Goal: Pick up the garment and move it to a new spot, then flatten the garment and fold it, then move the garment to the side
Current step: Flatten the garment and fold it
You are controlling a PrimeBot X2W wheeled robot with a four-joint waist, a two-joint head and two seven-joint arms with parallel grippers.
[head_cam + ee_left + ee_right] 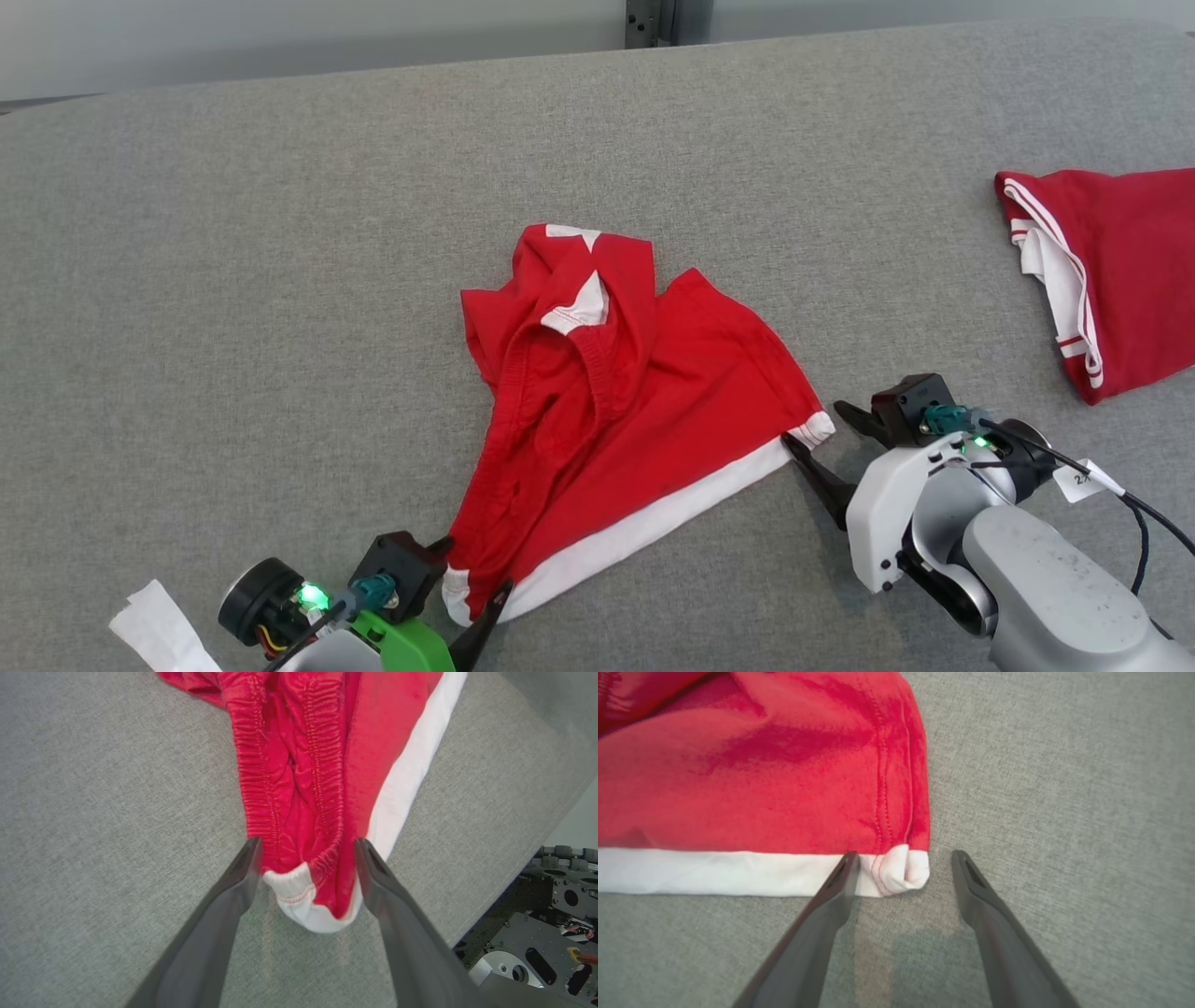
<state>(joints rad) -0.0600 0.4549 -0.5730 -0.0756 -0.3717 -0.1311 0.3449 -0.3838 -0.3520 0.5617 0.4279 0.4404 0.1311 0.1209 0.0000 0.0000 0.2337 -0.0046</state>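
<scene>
The garment point(616, 411) is found crumpled near the middle of the surface point(280, 280), toward its near side. Wide bare room is noted to the garment's left and beyond it, up to the far edge. In the left wrist view the near edge is seen close to the garment's lower corner, with the base point(537, 942) below it.

The surface is covered in grey woven cloth, flat and matte. The garment is of red knit, with a white band along one straight edge, a gathered elastic waistband bunched in folds, and white patches at the far end.

The left gripper point(467, 579) is held spread, its fingers set either side of the waistband corner, and cloth is touched on both sides. The right gripper point(820, 427) is likewise spread at the band's other end, where the rolled white corner lies between the fingers, against one of them.

A second garment point(1111, 271), red with white stripes, is laid well apart at the right. A paper point(159, 630) is seen beside the left wrist, and a label point(1083, 481) on the right arm's cable.
</scene>
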